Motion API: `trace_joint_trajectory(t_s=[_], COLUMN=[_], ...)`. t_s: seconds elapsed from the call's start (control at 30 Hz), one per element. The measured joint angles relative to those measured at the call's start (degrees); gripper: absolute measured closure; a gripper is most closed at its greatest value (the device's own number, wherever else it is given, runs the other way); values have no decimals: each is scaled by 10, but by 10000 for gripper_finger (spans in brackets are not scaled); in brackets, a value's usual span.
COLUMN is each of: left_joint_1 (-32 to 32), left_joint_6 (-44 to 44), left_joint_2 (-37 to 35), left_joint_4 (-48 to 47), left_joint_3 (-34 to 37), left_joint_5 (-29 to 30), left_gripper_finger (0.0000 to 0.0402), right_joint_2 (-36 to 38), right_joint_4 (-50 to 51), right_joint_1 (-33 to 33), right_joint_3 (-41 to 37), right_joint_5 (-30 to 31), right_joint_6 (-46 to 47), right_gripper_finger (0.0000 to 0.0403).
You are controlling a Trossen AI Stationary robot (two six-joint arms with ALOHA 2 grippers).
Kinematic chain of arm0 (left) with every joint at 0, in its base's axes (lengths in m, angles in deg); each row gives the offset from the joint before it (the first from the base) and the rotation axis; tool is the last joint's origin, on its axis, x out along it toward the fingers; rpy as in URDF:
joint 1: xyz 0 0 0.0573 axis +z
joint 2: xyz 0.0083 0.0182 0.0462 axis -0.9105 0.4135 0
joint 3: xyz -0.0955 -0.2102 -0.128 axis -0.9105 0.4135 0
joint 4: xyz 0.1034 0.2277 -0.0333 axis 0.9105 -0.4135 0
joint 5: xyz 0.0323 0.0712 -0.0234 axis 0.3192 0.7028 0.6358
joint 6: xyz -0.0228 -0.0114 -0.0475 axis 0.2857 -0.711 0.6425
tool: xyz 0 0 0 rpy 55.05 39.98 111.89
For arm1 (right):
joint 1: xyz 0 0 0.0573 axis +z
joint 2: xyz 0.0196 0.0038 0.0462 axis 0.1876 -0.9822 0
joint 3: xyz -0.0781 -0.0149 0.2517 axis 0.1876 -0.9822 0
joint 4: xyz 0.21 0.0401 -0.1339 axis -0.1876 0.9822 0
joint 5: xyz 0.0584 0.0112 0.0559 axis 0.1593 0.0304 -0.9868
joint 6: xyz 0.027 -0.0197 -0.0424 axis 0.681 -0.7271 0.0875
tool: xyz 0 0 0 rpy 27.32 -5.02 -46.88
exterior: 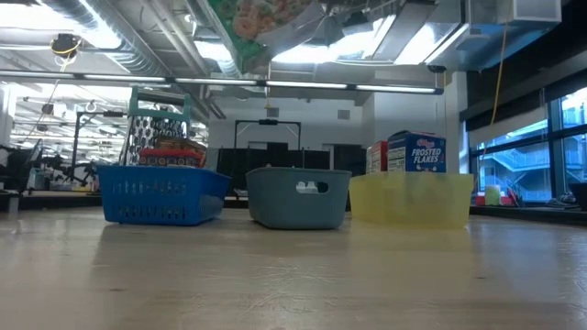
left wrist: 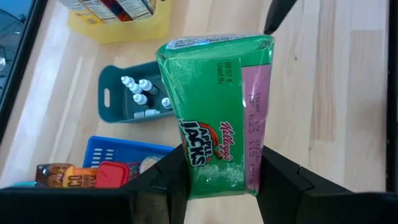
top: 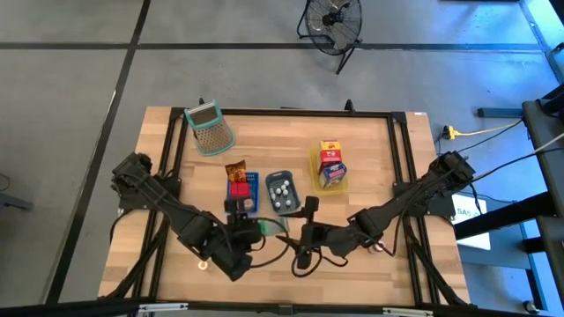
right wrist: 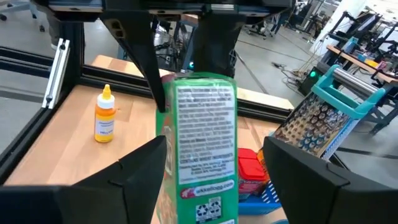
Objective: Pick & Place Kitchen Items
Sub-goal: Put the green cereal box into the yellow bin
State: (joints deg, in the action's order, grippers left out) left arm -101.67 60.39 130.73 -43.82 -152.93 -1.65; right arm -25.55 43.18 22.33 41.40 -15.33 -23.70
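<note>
Between the two arms, a green carton is clamped by the left gripper; the right gripper is spread around it, ungripped. Released early, it could be dropped.

Trays: three in a row mid-table, left tray, middle tray, right tray.
Grater: far left, behind the trays.
Cartons: in the right tray.
Carton: near side, between left gripper and right gripper.
Bottle: near edge, left.
</note>
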Motion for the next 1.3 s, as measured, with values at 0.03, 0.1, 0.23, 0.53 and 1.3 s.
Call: trace_joint_trajectory(t_s=[0.03,0.1,0.23,0.53,1.3], left_joint_1=[-2,-4,-3,18,48], left_joint_6=[1,5,-7,-45,-70], left_joint_2=[0,0,5,32,42], left_joint_4=[0,0,3,30,31], left_joint_3=[0,0,0,0,0], left_joint_5=[0,0,0,-14,-8], left_gripper_finger=[258,258,258,258,258], right_joint_2=[0,0,0,0,0], right_joint_4=[0,0,2,7,54], right_joint_1=[0,0,-5,-22,-74], right_joint_3=[0,0,0,0,0], right_joint_5=[0,-19,-70,-91,-200], right_joint_6=[2,4,22,24,66], right_gripper_finger=[129,123,117,117,154])
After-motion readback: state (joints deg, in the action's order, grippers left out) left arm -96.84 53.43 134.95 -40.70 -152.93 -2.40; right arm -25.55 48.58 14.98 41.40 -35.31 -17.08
